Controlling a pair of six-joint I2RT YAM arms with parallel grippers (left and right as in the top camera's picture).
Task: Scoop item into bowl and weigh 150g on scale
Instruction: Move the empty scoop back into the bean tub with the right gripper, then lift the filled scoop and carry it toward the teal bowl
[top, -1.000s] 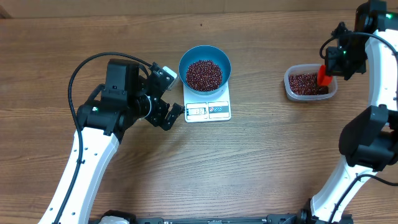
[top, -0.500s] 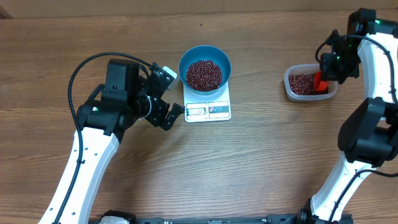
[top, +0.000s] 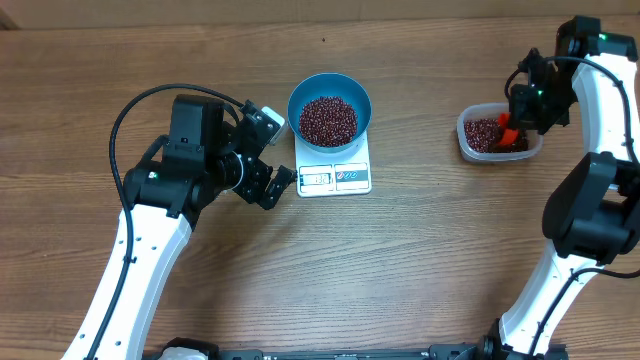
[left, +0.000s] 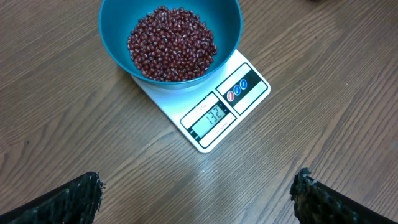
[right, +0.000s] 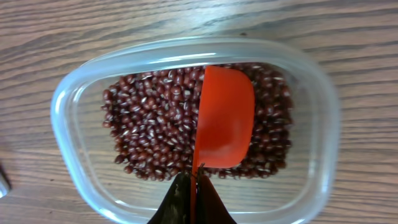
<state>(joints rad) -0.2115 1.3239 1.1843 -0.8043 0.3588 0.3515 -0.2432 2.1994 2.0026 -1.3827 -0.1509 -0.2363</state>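
Gripping the red scoop (right: 224, 118) by its handle, right pincer (right: 193, 198) clenched, scoop lying on beans (right: 149, 124) in the tub (right: 324, 124); bowl (top: 329, 77) on scale (top: 335, 178) sits well to its left, nearer the released left pincer (top: 277, 150).

You are working on a brown wood-grain table (top: 400, 260), and only two things rest directly on its surface: the small flat white scale (top: 335, 176) near the middle toward the far side, and a clear plastic tub (top: 462, 135) well apart to the right.
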